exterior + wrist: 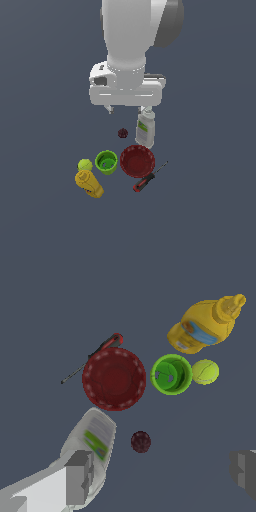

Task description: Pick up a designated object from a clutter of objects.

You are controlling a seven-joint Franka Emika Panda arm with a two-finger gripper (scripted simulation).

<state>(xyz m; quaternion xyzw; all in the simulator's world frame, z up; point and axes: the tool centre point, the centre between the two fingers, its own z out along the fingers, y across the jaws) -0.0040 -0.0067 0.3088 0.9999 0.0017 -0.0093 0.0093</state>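
Above the grey floor, in the exterior view, the gripper (126, 108) hangs with its jaws spread wide and nothing between them, while the clutter sits below: a white bottle with green label (145, 128) just under one fingertip, a tiny dark red piece (122, 132) beside it, then a dark red bowl (137, 161), green cup (106, 162), yellow-green ball (85, 164), yellow bottle (89, 183) and a red-and-black-handled screwdriver (146, 180) touching the bowl's rim. In the wrist view one finger overlaps the white bottle (92, 442) and the dark red piece (140, 441) lies between the two fingers. Which object is designated I cannot tell; if it is the small piece, I would shift away from the bottle before descending, so the finger does not knock it.
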